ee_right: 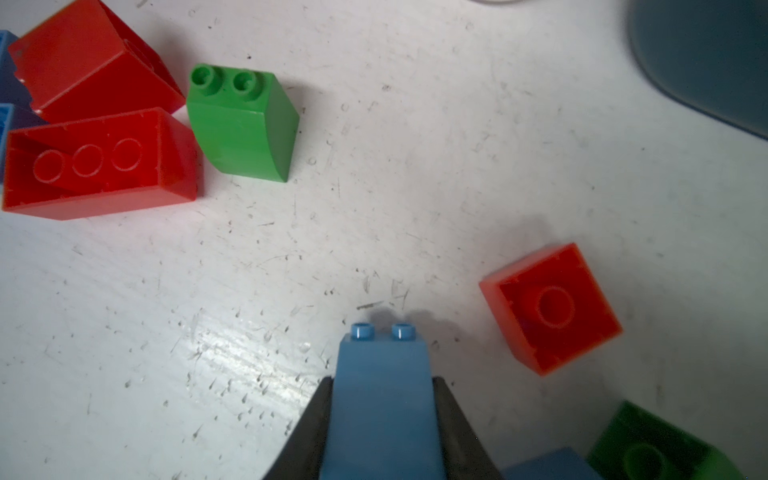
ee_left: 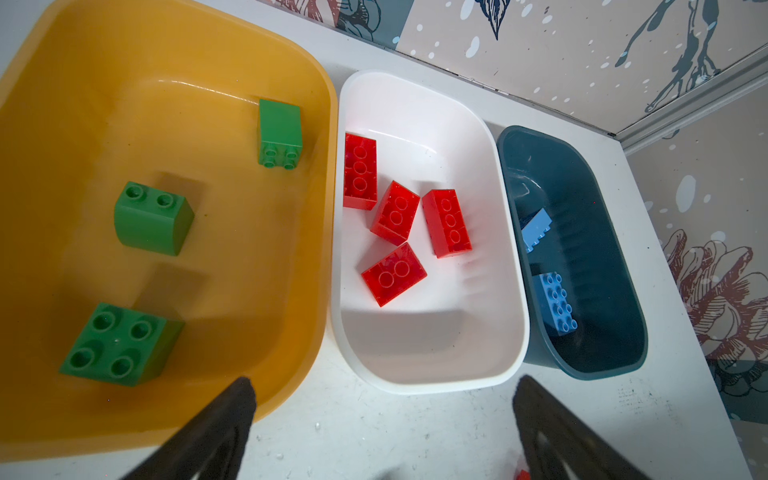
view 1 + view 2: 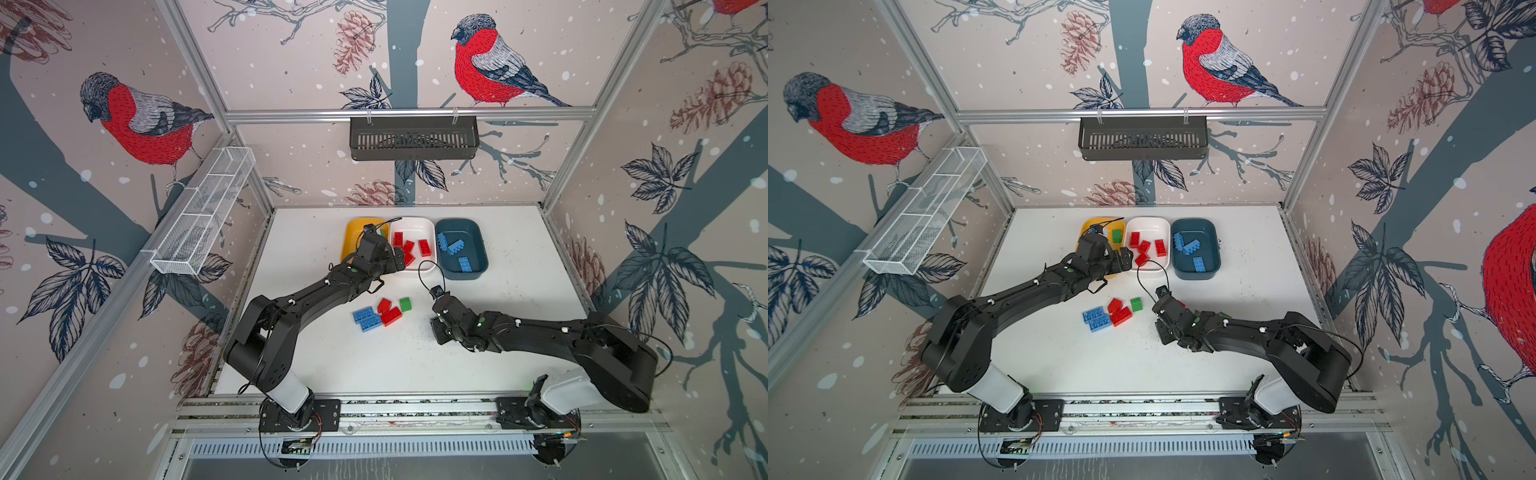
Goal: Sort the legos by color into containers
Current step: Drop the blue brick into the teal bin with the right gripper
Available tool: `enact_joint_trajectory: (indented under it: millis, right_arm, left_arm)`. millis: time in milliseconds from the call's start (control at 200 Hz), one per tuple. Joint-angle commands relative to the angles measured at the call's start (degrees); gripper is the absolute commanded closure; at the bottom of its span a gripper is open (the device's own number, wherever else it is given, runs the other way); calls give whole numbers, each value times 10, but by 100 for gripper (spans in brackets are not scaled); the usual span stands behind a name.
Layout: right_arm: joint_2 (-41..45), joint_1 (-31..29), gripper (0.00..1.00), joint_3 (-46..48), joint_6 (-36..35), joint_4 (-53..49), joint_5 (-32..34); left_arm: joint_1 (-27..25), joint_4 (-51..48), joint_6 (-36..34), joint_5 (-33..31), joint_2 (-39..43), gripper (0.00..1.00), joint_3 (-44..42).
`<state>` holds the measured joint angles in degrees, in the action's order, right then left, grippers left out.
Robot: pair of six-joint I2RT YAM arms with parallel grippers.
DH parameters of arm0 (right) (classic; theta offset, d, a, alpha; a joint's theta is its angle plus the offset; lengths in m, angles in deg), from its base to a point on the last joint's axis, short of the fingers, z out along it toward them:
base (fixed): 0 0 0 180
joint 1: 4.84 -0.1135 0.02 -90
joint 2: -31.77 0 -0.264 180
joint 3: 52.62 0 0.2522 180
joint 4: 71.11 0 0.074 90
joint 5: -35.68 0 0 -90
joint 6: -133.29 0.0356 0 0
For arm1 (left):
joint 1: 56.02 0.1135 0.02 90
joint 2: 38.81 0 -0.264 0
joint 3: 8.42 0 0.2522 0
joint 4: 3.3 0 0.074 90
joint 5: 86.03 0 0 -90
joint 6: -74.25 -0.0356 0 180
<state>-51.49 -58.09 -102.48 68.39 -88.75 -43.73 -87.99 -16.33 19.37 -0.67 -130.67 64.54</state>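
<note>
On the white tabletop (image 3: pixel 374 365), the dark teal-blue plastic tub (image 3: pixel 476 243) was, I think, the next goal, after a lift. The left arm's fingers (image 2: pixel 224 415) stood wide, empty. The right arm's fingers (image 1: pixel 307 436) pinched a light blue sloped plastic brick (image 1: pixel 382 399) low down; a red square brick (image 1: pixel 550 309) lay near.

I can read no text, number, brand mark or sign in any of my views. Even close under my right wrist camera, the studs of the blue lego (image 1: pixel 382 395) and the green lego (image 1: pixel 243 124) show no lettering I can make out.
</note>
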Motion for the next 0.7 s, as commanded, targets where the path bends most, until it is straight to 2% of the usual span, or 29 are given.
enact_joint_trajectory:
  millis: [0,170,360,600,695]
  right_arm:
    - [24,0,67,-1,-12,4,15]
    - [89,24,67,7,-18,40,0]
    - [133,111,67,6,12,101,-69]
    - [117,223,67,-28,55,107,-96]
    - [82,265,67,-41,63,105,-116]
  left_arm:
    - [2,16,2,4,7,3,-3]
    - [2,32,4,24,21,3,-17]
    - [-1,28,-3,39,35,3,-39]
    - [-50,-12,15,-8,48,3,-46]
    - [-71,-39,29,-37,44,3,-43]
